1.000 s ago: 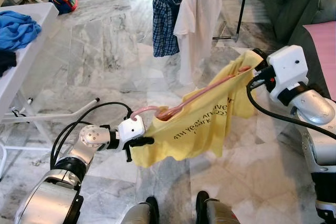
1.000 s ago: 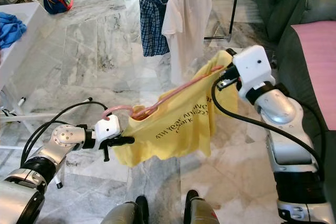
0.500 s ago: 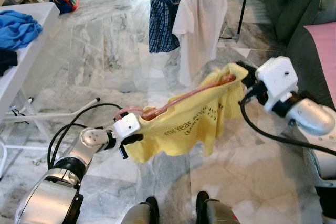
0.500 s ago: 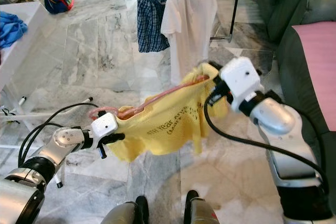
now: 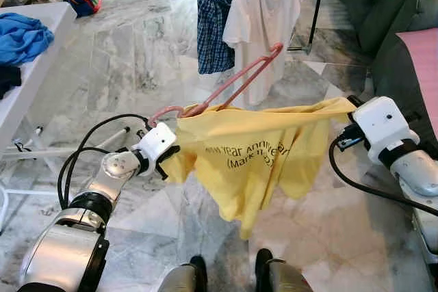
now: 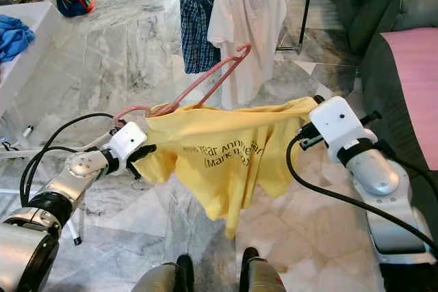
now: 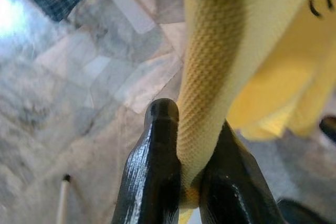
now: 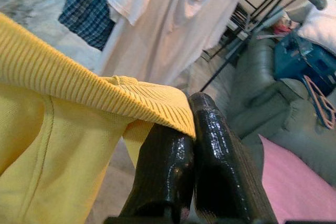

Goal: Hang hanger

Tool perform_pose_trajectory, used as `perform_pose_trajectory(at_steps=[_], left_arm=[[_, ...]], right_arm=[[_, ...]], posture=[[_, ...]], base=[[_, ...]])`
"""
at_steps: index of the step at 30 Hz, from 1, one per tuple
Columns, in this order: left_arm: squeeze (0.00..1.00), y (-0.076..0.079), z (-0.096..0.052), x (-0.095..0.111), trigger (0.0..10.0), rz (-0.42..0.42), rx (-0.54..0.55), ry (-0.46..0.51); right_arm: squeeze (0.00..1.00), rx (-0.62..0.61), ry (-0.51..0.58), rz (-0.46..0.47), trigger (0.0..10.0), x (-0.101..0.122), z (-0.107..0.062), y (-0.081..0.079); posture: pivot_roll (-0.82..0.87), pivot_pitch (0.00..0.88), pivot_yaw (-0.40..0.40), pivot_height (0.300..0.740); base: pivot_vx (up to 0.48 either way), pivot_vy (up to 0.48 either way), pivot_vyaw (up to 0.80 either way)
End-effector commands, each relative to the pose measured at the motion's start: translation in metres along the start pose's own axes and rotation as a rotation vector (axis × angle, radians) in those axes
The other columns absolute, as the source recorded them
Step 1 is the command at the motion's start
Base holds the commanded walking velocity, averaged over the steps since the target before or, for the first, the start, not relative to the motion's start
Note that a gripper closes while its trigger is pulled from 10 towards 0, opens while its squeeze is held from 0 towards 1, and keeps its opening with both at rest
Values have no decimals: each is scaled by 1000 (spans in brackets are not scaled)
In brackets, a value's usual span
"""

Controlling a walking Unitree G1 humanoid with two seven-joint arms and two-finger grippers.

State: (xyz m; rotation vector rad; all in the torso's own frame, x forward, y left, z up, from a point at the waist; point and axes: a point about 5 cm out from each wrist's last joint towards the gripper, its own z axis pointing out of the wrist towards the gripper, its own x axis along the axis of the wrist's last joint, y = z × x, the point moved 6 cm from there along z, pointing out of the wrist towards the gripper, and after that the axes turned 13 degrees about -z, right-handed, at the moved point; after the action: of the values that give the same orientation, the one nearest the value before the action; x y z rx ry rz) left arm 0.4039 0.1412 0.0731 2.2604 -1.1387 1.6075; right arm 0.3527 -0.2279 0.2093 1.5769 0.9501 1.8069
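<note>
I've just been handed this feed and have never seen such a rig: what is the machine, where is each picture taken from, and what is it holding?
It is a two-armed humanoid robot standing on a marble floor. The two wide pictures come from the camera eyes in its head, looking forward and down; its feet are at the bottom edge. The two close-ups come from cameras on its wrists, looking along the black fingers.

The left gripper and the right gripper each pinch one edge of a yellow T-shirt, stretched between them. A pink hanger pokes out of the shirt's top, one end sticking up free.

Ahead, a plaid shirt and a white shirt hang on a rack. A white table with blue cloth stands at the left.
</note>
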Motion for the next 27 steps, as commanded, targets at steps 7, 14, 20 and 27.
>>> perform_pose_trajectory(at_steps=[7,14,20,27], left_arm=[[0,13,-11,0,0,113,-168,28],[0,45,-19,-11,0,140,-398,8],[0,56,-24,-36,0,145,-471,-108],[0,55,-29,-61,0,125,-453,-244]], right_arm=[[0,-118,-43,55,0,-10,2,26],[0,-126,-5,70,0,2,16,34],[0,-122,36,76,0,13,22,37],[0,-119,190,64,0,50,20,45]], posture=[[-116,273,133,740],[-114,278,132,740],[-111,277,133,740],[-119,276,138,740]], base=[[0,0,0],[0,0,0],[0,0,0],[0,0,0]])
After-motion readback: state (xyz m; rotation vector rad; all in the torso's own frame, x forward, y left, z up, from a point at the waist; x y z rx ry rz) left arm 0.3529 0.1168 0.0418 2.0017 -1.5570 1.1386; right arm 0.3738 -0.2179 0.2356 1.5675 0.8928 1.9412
